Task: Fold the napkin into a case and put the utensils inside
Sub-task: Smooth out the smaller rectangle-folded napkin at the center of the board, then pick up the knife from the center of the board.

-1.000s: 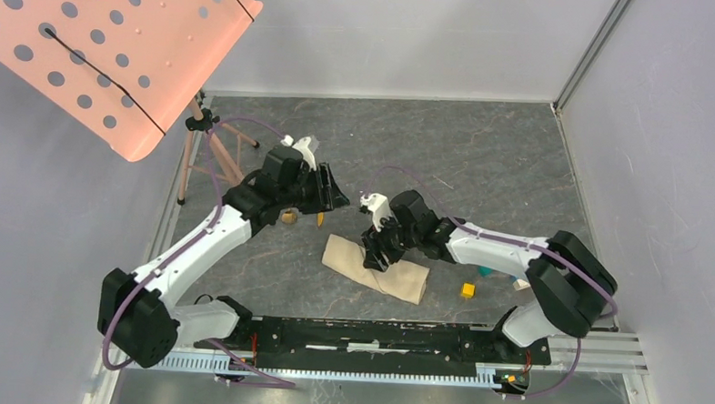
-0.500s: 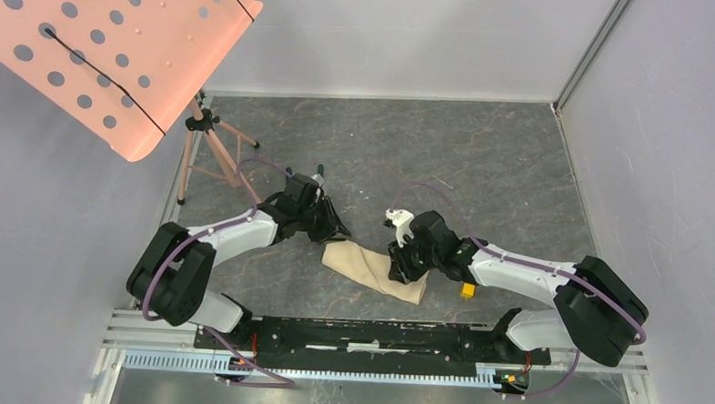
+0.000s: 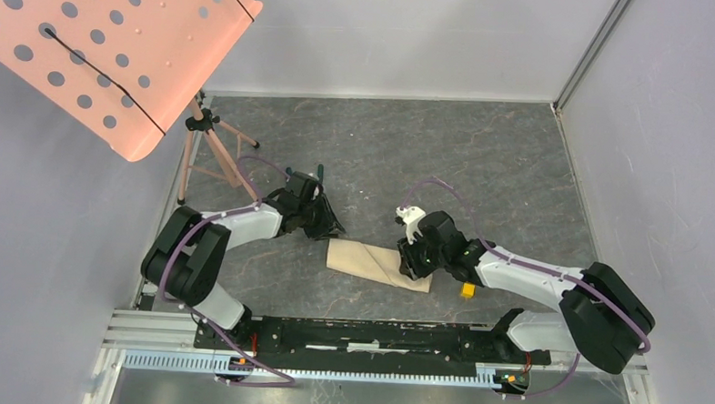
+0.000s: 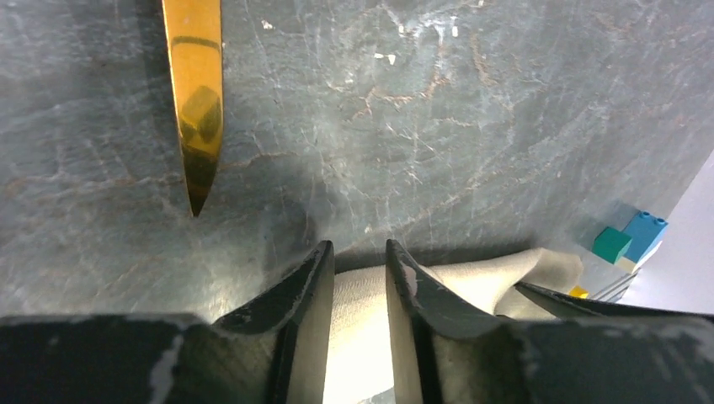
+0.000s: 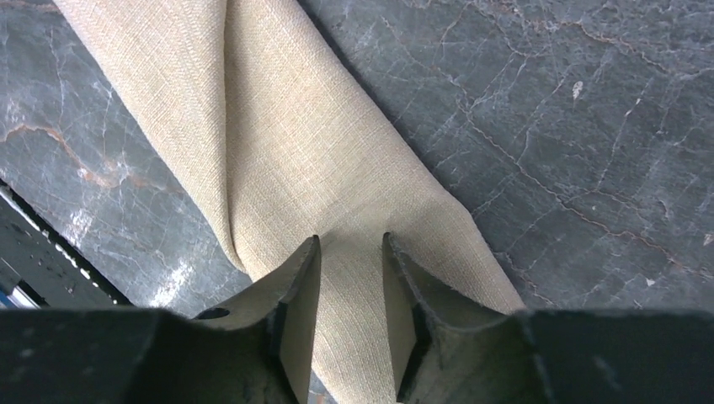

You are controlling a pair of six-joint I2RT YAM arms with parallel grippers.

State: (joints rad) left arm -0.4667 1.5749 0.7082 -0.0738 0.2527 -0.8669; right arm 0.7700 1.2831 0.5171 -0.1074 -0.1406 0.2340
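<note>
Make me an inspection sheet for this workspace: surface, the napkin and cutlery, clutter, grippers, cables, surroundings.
Surface: dark grey marbled table.
Job's things: napkin folded into a strip, lying flat; gold knife on the bare table, not in the napkin; spoon not seen.
Clutter: yellow cube right of the napkin; teal block and blue block beside each other.
Grippers: left gripper at the napkin's left end, right gripper at its right end; each pair of fingers is partly open at the cloth.
Cables: purple cables loop off both arms, clear of the napkin.
Surroundings: pink perforated stand on a tripod, far left; grey walls.
</note>
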